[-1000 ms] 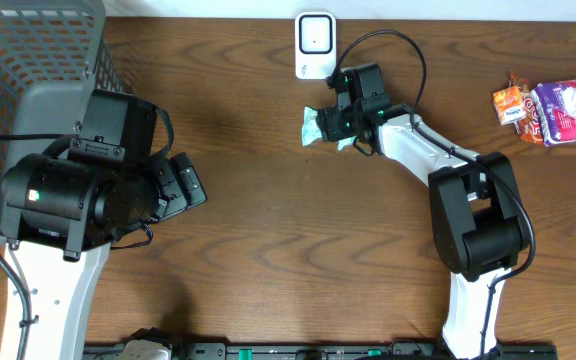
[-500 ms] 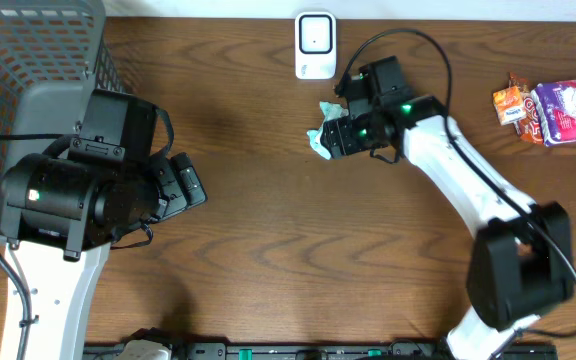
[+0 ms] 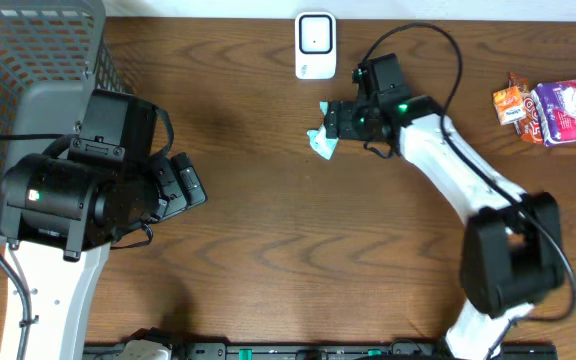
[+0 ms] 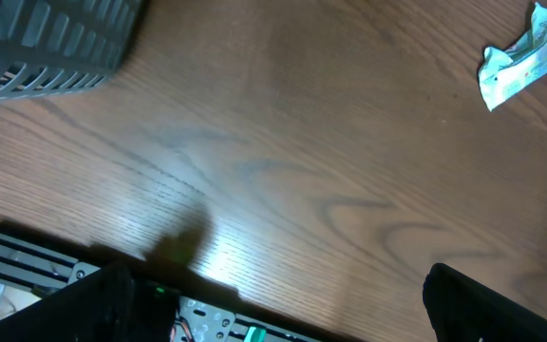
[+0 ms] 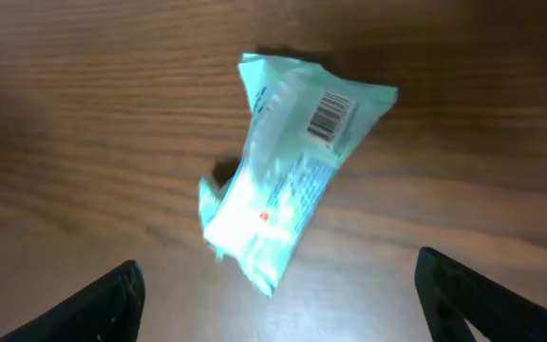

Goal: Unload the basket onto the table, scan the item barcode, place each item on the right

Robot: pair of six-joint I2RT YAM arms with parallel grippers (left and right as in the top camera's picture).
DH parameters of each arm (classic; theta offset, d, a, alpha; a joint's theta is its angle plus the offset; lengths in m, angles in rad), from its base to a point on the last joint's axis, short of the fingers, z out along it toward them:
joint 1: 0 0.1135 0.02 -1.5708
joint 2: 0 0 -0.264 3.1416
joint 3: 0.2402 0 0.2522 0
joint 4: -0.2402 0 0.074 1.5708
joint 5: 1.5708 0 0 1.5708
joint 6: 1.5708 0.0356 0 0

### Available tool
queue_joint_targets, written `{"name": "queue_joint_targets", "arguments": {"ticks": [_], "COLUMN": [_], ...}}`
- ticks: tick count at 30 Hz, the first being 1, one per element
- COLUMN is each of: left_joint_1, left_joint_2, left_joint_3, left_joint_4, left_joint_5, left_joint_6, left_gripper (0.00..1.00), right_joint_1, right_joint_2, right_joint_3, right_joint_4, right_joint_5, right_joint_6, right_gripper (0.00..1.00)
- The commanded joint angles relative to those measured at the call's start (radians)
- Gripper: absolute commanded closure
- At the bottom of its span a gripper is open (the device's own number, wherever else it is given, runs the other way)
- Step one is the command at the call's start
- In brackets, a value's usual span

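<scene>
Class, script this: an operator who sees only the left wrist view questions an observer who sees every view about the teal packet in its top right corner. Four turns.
Operator: I can see the teal packet, but is its barcode showing?
Observer: Yes. In the right wrist view the barcode faces up, near one end of the packet.
Operator: Is anything holding it?
Observer: No. The right gripper is open, and its fingers stand clear of the packet on either side.
</scene>
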State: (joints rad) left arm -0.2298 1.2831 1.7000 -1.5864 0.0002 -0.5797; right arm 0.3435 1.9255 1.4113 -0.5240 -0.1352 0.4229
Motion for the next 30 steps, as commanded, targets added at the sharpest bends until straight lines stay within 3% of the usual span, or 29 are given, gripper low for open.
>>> {"name": "queue_joint_targets", "arguments": {"ticks": [1,13,26,30], "left_joint_1": [0.004,0.004,0.004,0.004], "left_joint_2": [0.003,0.003,0.003,0.003], "left_joint_3": [0.001,0.001,0.001,0.001], "left_joint_4": [-0.002,-0.002,-0.002,-0.002], "left_joint_5": [-0.012,-0.012,-0.012,-0.012], "left_joint_6": [-0.006,-0.006,-0.006,-0.005], "left_gripper": [0.02,0.02,0.02,0.02], "right_joint_1": [-0.028,-0.147,-0.126,-0.126], "right_joint_2": [0.09,0.259,0.412,0.423], "right_joint_3": [-0.001,-0.001,-0.001,-0.001], "right_joint_4": [0.042,0.2,0.3,0.306], "right_joint_5": [-0.095,-0.395,-0.421,-0.416], "right_joint_6": [0.073,0.069,0.157,0.167], "right_gripper": [0.15,0.18,0.38,0.81]}}
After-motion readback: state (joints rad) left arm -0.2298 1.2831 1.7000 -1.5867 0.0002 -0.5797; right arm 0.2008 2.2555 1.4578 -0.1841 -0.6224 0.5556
